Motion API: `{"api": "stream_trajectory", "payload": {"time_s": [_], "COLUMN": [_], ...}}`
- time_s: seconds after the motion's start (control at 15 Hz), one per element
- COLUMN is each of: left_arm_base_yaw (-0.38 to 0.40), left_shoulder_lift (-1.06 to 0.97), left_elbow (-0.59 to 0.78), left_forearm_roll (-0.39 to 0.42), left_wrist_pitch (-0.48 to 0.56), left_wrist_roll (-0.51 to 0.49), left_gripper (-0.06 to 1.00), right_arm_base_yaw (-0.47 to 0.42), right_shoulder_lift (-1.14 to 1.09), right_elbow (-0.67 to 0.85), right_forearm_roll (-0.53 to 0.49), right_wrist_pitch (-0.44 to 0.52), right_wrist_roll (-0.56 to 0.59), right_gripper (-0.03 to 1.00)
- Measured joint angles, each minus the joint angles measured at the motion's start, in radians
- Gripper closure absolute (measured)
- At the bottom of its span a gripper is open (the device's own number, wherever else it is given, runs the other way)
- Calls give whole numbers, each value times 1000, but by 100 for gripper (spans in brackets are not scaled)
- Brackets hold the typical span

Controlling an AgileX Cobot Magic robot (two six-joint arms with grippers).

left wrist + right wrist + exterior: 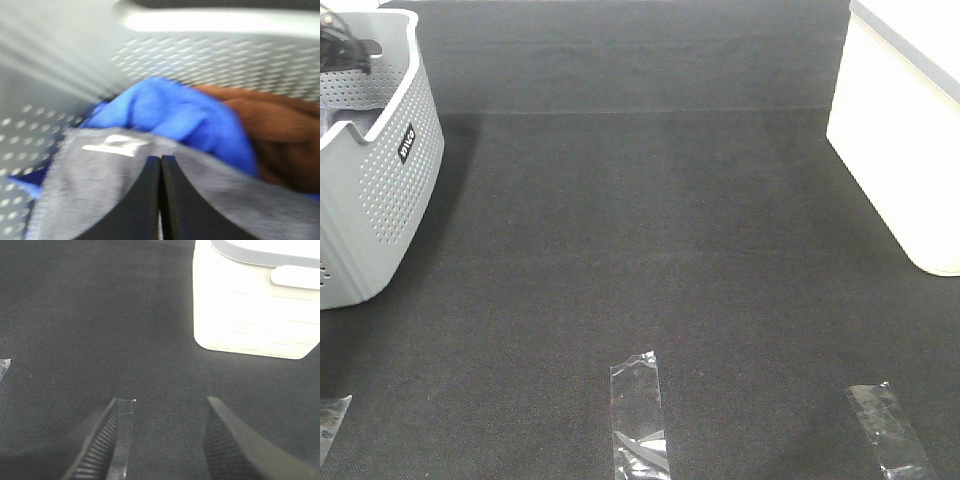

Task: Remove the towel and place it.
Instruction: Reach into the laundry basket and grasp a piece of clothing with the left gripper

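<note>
Towel point(85, 195) lies in the basket point(50, 55), right beneath the left jaws, which are pressed together at its surface; right jaws stand apart over the bench point(100, 315).

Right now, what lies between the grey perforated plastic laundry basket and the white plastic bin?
Only bare dark fabric mat, as the exterior high view shows; the grey perforated plastic laundry basket and white plastic bin stand at opposite edges.

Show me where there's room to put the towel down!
The wide black mat between the grey basket and the white bin is bare, down to the tape strips. Inside the basket it's crowded: towel, blue cloth, brown cloth.
</note>
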Motion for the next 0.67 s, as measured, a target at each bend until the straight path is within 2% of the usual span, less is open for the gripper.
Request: {"api": "stream_trajectory", "payload": {"time_s": [0.27,0.4,0.47,0.67], "left_arm_base_yaw": [-19,-11,-4,33], "left_shoulder_lift": [0,0,0,0], "left_elbow": [-2,-2,-2,-2], "left_forearm_roll": [-5,29,45,67], "left_wrist_pitch": [34,89,111,131], "left_wrist_roll": [0,-4,-12,-80], "left_gripper": [94,92,86,52], "right_arm_base_yaw": [0,0,0,0], "right_shoulder_lift": [0,0,0,0], "right_elbow": [0,0,0,0], "right_forearm_roll": [0,0,-1,-4], "right_wrist_pitch": [0,0,0,0], "right_wrist_roll": [0,0,0,0], "right_gripper": [47,47,47,47]}}
